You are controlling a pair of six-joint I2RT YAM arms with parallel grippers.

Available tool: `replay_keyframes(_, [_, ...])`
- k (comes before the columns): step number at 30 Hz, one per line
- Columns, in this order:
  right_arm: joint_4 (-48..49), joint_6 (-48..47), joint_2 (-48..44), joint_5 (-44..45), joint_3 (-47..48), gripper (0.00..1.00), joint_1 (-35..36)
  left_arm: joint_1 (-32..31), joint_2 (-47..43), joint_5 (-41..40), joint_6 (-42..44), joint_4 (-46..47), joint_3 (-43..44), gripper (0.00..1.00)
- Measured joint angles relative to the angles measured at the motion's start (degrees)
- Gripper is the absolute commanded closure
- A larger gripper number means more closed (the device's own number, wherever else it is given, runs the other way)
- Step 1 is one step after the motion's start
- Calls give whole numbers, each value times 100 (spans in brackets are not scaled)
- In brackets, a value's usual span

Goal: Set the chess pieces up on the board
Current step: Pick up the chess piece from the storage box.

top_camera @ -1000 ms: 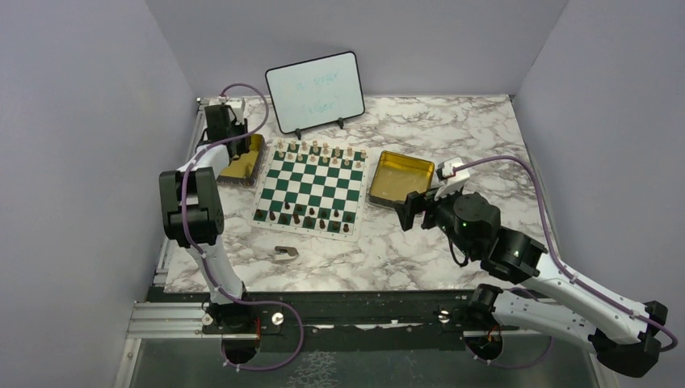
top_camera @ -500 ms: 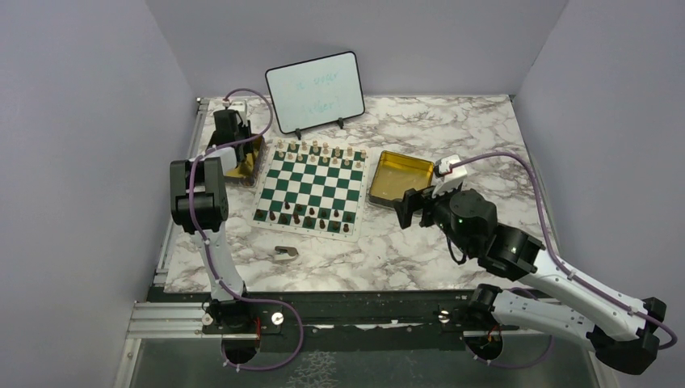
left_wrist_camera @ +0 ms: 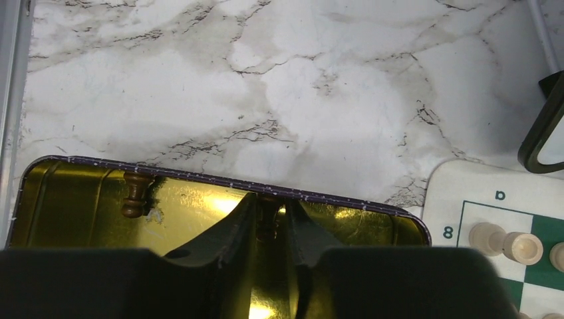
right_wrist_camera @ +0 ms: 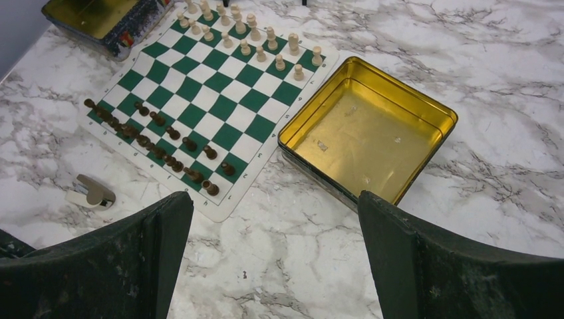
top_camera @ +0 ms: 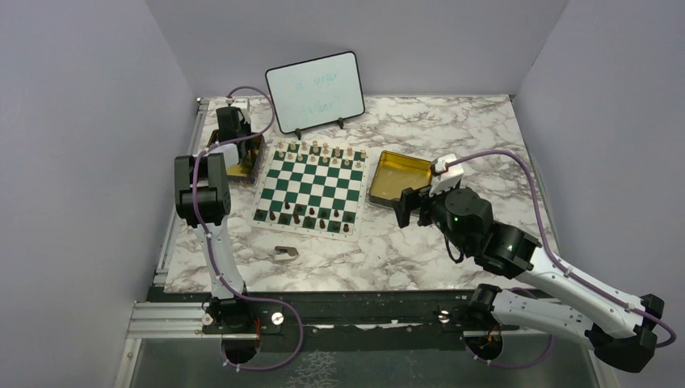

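marble table (top_camera: 420,250), lilac walls (top_camera: 81,121); left gripper (left_wrist_camera: 269,206) is closing around dark piece (left_wrist_camera: 267,226), right gripper (right_wrist_camera: 274,206) gapes empty.

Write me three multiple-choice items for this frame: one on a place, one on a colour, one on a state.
1. Where is the left tool?
A) in the gold tin left of the board
B) over the board's middle
C) raised high above everything

2. What colour are the chess pieces on the board's far side?
A) dark brown
B) light tan
C) red

3. The right tool is:
A) shut on a piece
B) shut on a tin's rim
C) open, holding nothing

Answers:
1 A: the left wrist view shows its fingers inside the tin, either side of a dark piece.
2 B: the top view shows only pale pieces along that side.
3 C: the right wrist view shows its jaws spread wide with nothing between them.
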Motion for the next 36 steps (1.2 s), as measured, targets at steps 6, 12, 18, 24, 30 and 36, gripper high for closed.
replay_keyframes(6, [0,0,17,0,11,0,0,0,37,2,90,-31,55,76])
replay_keyframes(12, [7,2,17,-2,52,0,0,0,39,-2,175,-302,101,74])
replay_keyframes(18, [-7,11,15,-2,118,0,0,0,46,4,208,-490,184,91])
replay_keyframes(24, [-28,37,-48,-2,164,0,0,0,37,2,267,-645,247,97])
replay_keyframes(30, [-20,83,-70,-20,162,0,0,0,-243,-11,367,-1244,334,97])
replay_keyframes(36, [103,164,-109,-131,105,0,0,0,-935,17,361,-1893,496,97])
